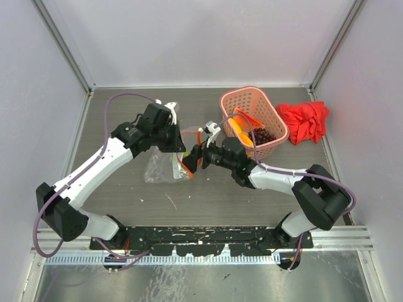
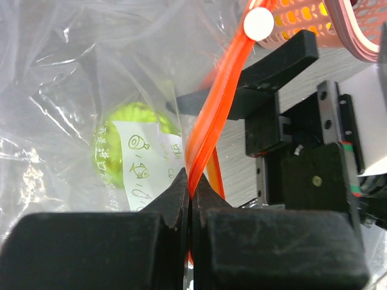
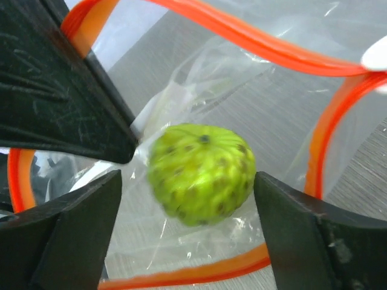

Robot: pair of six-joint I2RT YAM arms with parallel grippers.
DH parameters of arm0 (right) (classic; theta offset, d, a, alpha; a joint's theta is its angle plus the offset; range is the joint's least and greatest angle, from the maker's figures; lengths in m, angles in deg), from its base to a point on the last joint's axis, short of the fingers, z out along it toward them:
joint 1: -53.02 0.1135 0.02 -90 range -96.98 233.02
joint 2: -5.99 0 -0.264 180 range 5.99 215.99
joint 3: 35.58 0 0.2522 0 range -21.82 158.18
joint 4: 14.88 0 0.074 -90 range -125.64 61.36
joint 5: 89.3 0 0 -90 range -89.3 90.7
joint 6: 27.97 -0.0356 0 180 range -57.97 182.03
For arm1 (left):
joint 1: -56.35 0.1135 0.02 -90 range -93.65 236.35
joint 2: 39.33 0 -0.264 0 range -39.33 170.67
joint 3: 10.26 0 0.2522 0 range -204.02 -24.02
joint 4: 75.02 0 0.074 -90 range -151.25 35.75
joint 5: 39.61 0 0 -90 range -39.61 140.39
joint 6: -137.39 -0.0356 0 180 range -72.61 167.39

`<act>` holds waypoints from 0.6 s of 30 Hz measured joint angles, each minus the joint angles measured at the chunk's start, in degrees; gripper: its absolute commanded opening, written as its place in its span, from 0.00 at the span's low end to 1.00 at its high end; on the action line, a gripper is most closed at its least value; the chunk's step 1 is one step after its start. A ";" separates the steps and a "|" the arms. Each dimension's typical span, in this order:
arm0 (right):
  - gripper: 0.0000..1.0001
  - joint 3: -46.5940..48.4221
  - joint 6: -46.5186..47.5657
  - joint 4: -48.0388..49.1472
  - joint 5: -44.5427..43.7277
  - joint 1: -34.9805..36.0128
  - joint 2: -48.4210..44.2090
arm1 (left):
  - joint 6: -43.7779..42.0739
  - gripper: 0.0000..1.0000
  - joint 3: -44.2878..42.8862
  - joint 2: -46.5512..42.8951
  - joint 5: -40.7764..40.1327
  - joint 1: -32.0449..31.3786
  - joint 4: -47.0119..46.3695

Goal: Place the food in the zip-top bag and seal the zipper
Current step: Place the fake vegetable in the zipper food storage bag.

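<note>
Here, the bumpy lime-green ball sits inside the zip-top bag, its ridged skin dotted with dark specks and slightly blurred in the right wrist view. The clear, crinkled bag hangs from the left gripper above the grey table between the two arms. Its mouth is held wide, so the orange-red zipper curves in an open loop around the fruit. A white printed label shows through the plastic beside the ball.

The pink basket, toward the far right of the table, holds an orange piece and the dark purple grape bunch. A red cloth lies just beyond it.

The left gripper is pinched tight on the zipper strip, fingers pressed together with only the strip between them. The right gripper is at the bag's mouth with its fingers spread wide either side of the ball, gripping nothing.
</note>
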 measured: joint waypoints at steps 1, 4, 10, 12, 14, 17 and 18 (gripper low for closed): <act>0.99 0.00 0.22 -0.61 0.02 0.00 -0.44 | -0.50 0.00 0.00 -0.24 -0.50 0.00 0.09; 1.00 0.04 1.62 -4.00 -0.46 0.00 -3.54 | -1.97 0.00 -0.04 -0.92 -2.32 0.00 0.74; 1.00 2.16 4.70 -11.67 -1.33 0.00 -10.16 | -5.64 0.00 -1.31 -1.42 -5.55 0.00 2.86; 1.00 3.67 5.77 -14.93 -1.92 0.00 -12.09 | -6.95 0.00 -2.32 -1.46 -6.71 0.00 3.85; 1.00 5.79 6.93 -18.99 -2.56 0.00 -14.05 | -8.52 0.00 -3.52 -1.60 -8.11 0.02 5.03; 1.00 9.51 8.72 -24.90 -3.58 0.00 -16.37 | -10.67 0.00 -5.09 -1.79 -9.99 0.02 6.47; 1.00 10.91 9.22 -26.82 -4.00 0.00 -17.11 | -11.45 0.00 -5.55 -1.97 -10.71 0.02 6.75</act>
